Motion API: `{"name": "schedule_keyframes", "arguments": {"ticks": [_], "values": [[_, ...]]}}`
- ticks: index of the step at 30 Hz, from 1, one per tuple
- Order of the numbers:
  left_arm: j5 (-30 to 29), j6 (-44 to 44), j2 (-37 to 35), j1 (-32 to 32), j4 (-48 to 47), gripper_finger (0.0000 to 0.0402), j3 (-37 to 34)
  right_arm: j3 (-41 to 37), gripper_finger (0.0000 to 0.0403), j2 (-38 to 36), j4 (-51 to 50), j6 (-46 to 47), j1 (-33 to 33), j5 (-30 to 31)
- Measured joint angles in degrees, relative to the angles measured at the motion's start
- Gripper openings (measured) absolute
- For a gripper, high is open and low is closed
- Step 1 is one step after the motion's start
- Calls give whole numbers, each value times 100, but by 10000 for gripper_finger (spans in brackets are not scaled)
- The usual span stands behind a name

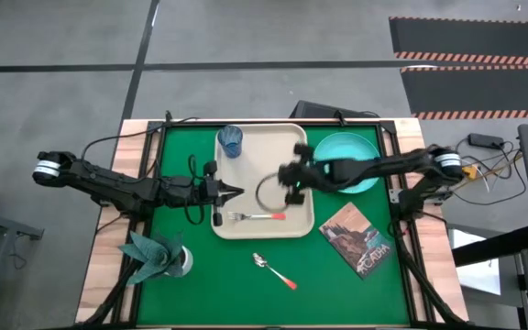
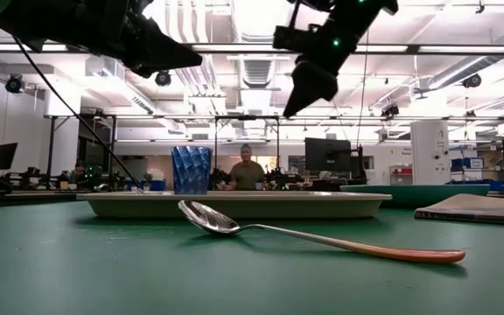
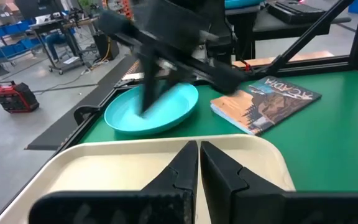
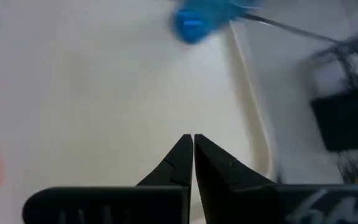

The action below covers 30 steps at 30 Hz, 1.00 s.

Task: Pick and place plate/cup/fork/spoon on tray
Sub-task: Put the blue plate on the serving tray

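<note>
High view: the tray (image 1: 246, 163) holds the cup (image 1: 230, 140) and the fork (image 1: 257, 217). Beside the right gripper (image 1: 290, 181), clenched empty above the tray, sits the plate (image 1: 360, 151); the spoon (image 1: 274, 270) lies nearer than the fork. Left gripper (image 1: 236, 192), clenched, hovers at the tray's edge.

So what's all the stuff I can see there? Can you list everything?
tray: one, beige, middle of the green table
cup: one, dark blue, on the tray's far left corner
fork: one, silver with red-orange handle, on the tray's near edge
spoon: one, silver with red-orange handle, on the table nearer than the tray
plate: one, turquoise, right of the tray
book: one, brown, near right
napkin holder: one, pale with teal napkin, near left
left gripper: shut, at the tray's left edge
right gripper: shut, above the tray
</note>
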Motion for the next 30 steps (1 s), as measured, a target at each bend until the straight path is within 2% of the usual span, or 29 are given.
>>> {"name": "schedule_keyframes", "arguments": {"ticks": [2,7,10,15,19,25,30], "values": [[-1,6,0,0,36,4,2,-65,8,-271,-53,181,-217,-91],[-1,-39,0,-2,-34,4,13,-398,9,-808,-355,1403,-440,-1460],[1,-253,42,-4,-161,4,13,-684,9,-1009,-826,2229,-420,-1847],[1,-222,102,-2,-148,4,7,-1058,9,-1265,-2044,3855,-420,-1894],[1,-144,99,-2,-153,4,7,-1393,16,-1416,-2268,4636,-581,-1798],[1,-140,96,-2,-151,4,21,-1777,59,-1353,-2264,4775,-858,-1800],[1,-127,94,-2,-147,4,44,-1787,111,-1272,-2163,4482,-1055,-1758]]}}
